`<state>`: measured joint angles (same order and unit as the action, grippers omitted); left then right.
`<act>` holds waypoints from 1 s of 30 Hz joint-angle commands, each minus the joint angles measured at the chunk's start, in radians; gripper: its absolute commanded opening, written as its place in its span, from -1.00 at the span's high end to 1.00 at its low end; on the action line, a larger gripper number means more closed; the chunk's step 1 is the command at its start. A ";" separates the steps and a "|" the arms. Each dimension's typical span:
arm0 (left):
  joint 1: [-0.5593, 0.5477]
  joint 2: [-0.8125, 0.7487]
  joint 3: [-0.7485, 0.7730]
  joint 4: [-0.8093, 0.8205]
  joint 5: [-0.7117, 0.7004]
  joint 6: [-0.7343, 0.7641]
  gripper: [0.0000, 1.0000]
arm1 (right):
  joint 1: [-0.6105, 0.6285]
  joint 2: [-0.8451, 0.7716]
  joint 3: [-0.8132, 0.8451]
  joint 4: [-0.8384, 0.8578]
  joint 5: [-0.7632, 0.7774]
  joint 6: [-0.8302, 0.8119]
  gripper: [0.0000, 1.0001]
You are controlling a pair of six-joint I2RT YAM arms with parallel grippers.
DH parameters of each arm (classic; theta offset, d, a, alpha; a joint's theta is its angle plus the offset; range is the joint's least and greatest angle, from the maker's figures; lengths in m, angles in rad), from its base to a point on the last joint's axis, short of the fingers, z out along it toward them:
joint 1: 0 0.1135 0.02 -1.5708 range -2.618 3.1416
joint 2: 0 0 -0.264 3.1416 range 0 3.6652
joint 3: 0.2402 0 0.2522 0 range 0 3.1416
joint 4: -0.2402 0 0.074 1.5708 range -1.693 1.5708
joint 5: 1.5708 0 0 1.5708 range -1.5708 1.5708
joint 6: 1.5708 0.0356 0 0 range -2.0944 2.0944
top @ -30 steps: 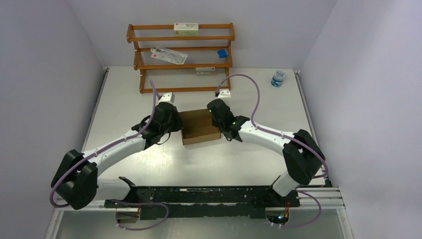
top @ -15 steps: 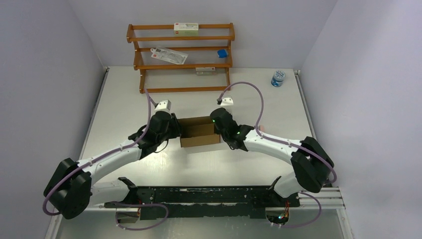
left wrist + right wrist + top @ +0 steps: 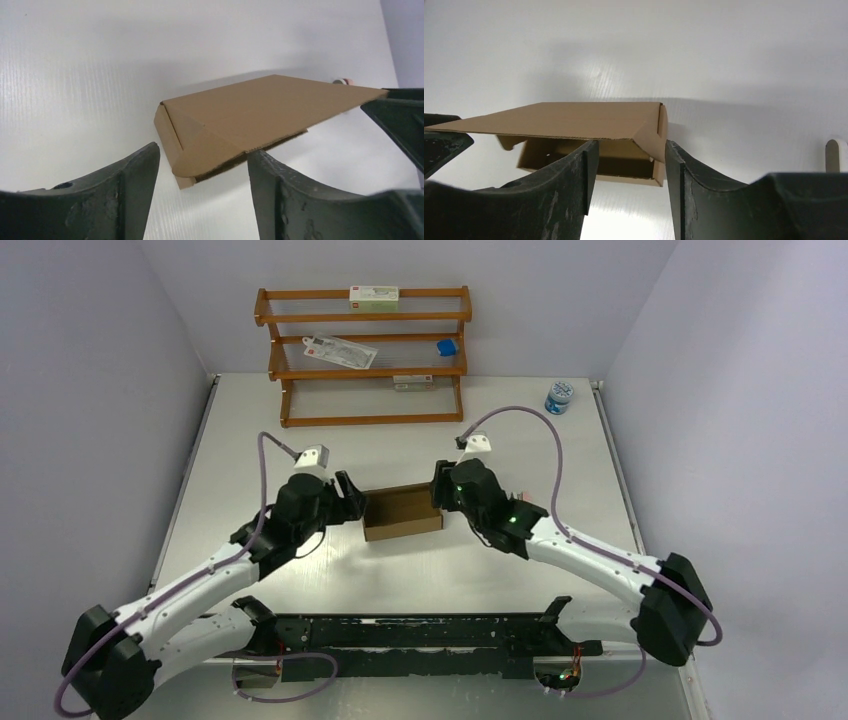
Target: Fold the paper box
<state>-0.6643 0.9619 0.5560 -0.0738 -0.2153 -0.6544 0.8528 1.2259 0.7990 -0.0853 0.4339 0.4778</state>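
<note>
Cardboard box (image 3: 403, 513), lid ajar, lies mid-scene on the table (image 3: 600, 470) between my left gripper (image 3: 352, 502) and right gripper (image 3: 437, 495), both spread at its ends, holding nothing.

My right arm hides most of a small pinkish item (image 3: 343, 80) to the right of the paper box.

We see a white counter (image 3: 400, 570). On it, about midway between its left and right edges, lies the brown paper box (image 3: 402, 512), lid flap lifted off its body. A wooden rack (image 3: 362, 421) stands by the far edge, left of centre. A blue-lidded jar (image 3: 559, 396) sits near the far right corner.
</note>
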 commanded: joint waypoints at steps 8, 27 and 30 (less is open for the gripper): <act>-0.008 -0.222 0.071 -0.259 0.029 -0.008 -0.55 | 0.002 -0.136 0.082 -0.146 -0.042 -0.047 -0.21; -0.007 -0.031 0.134 -0.134 -0.066 0.095 -0.43 | -0.063 0.064 0.049 -0.074 -0.136 -0.032 -0.19; -0.008 -0.024 0.084 -0.084 -0.007 0.082 -0.33 | -0.063 0.060 -0.006 -0.040 -0.184 -0.029 -0.18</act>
<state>-0.6651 0.9325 0.6868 -0.2436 -0.2691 -0.5827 0.7937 1.3003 0.8520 -0.1757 0.3141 0.4267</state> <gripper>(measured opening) 0.693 0.595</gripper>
